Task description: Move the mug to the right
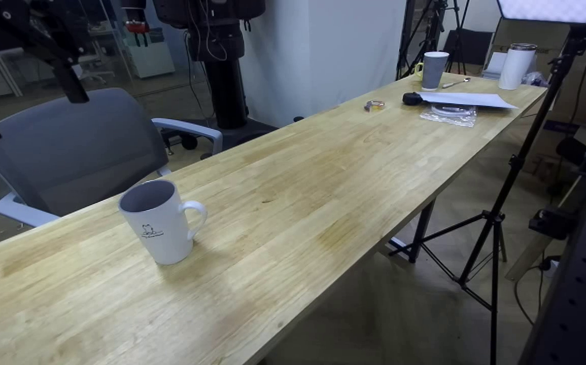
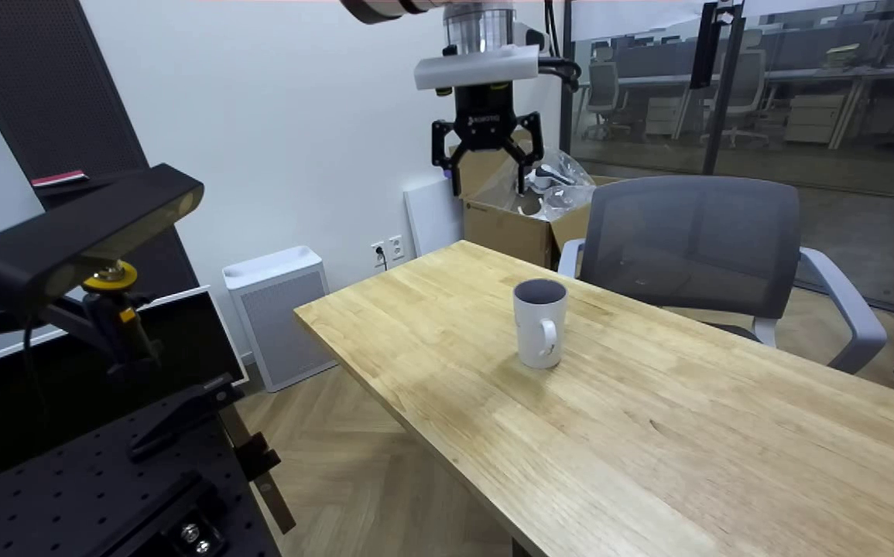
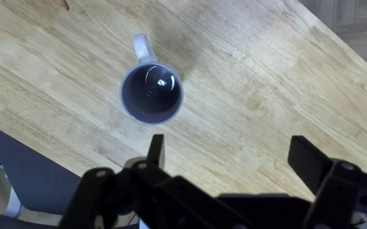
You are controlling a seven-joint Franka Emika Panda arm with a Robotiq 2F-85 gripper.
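Pincer (image 2: 488, 191) apart, nothing gripped, raised well above bench (image 2: 416, 333). Mug (image 3: 152, 95) upright on bench, outside gap between our fingers (image 3: 155, 148) in wrist view. If we descend unaligned, one may strike rim, toppling it. Handle (image 3: 144, 49) may foul grip; tapered sides may slip.

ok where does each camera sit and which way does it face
An exterior view: raised, looking along the table toward its far end, mug near; fingers at top left.
An exterior view: raised, across the table from the chair, facing the mug and a box; claw and arm at top.
Wrist view: on the arm, looking down at mug and table; fingers in lower half.
Both exterior views share mug, table, chair.
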